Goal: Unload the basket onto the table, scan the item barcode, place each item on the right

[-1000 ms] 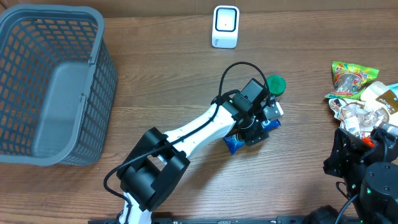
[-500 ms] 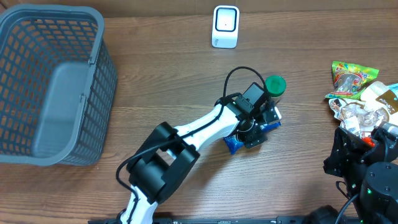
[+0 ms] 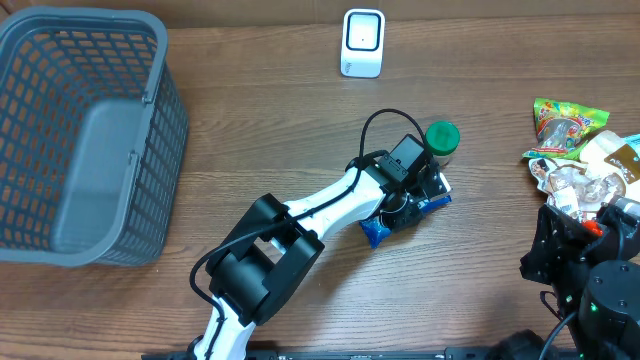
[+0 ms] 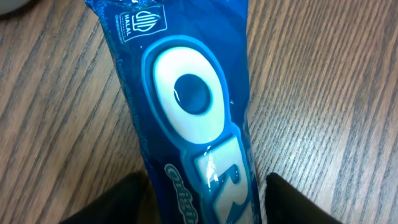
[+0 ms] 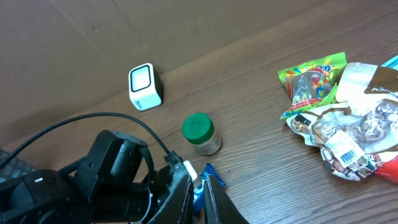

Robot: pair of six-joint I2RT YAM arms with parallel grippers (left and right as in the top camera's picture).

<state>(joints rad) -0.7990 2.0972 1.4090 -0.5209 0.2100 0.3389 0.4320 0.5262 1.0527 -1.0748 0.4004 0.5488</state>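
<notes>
Left end effector (image 4: 206,186) has narrowed around the blue cookie packet (image 4: 189,93); gripping or not, can't tell. Right end effector (image 5: 199,193) stays closed.

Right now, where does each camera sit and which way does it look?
Overhead: above the table, looking straight down; the left arm and part of the right arm show.
Left wrist: on the left arm, looking down at the blue packet; its two fingers flank it.
Right wrist: on the right arm, looking across the table at the scanner and snack bags; its closed fingers show.
Shared: overhead and right wrist both show the green-lidded jar.
</notes>
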